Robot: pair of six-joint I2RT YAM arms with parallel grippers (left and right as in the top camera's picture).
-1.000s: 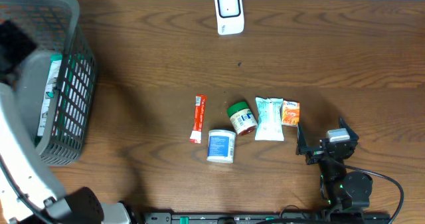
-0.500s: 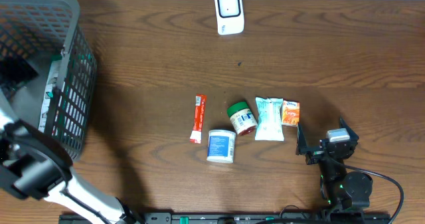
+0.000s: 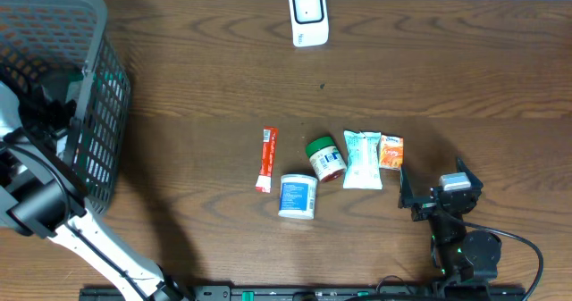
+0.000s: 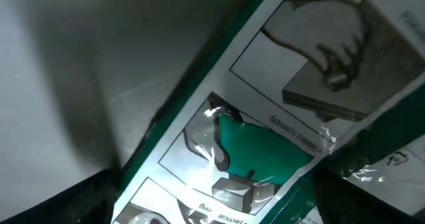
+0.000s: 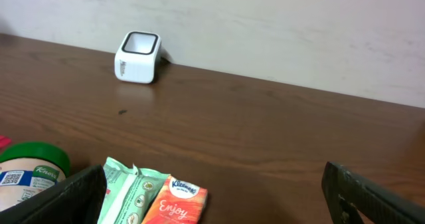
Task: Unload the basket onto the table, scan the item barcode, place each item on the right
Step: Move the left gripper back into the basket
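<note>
Hovering inside the basket (image 3: 98, 131) at the upper left of the overhead view, the left gripper (image 4: 216, 197) has its fingers spread wide over a green-and-white packet (image 4: 265, 137), with nothing pinched. The right gripper (image 3: 431, 198), lower right, also stands apart and empty. The scanner (image 3: 308, 16) sits top centre, well apart from both. A red stick (image 3: 266, 158), white tub (image 3: 298, 196), green-lid jar (image 3: 325, 158), tissue pack (image 3: 363, 158) and orange pack (image 3: 391, 151) lie close together mid-frame on the desk (image 3: 465, 78). Risks: the arm snagging the basket wall on exit and dragging it; neighbours knocked when one is picked; the barcode turned away from the scanner.
</note>
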